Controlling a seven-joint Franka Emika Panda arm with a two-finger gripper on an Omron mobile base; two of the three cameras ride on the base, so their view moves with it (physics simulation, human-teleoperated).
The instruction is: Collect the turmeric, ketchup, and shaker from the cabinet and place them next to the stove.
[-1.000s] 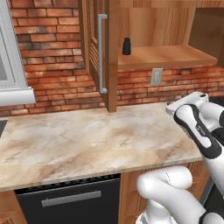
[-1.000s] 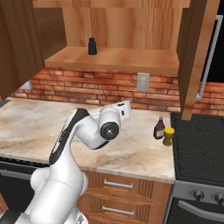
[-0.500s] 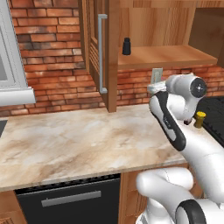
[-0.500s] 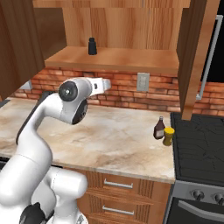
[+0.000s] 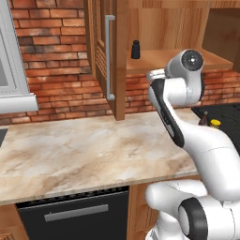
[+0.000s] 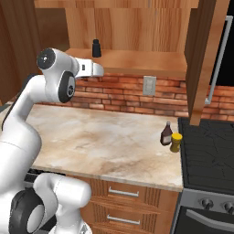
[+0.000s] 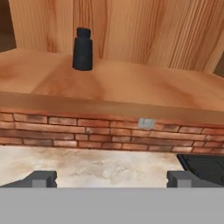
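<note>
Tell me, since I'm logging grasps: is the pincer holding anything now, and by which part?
Nothing is held. The pincer is open and empty, facing the shaker, which stands alone on the cabinet shelf.

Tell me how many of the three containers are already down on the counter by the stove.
2. The ketchup and the turmeric stand side by side on the counter beside the stove. The shaker is on the cabinet shelf.

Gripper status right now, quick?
Gripper: open, jaws wide, holding nothing; faces the shaker on the cabinet shelf.
</note>
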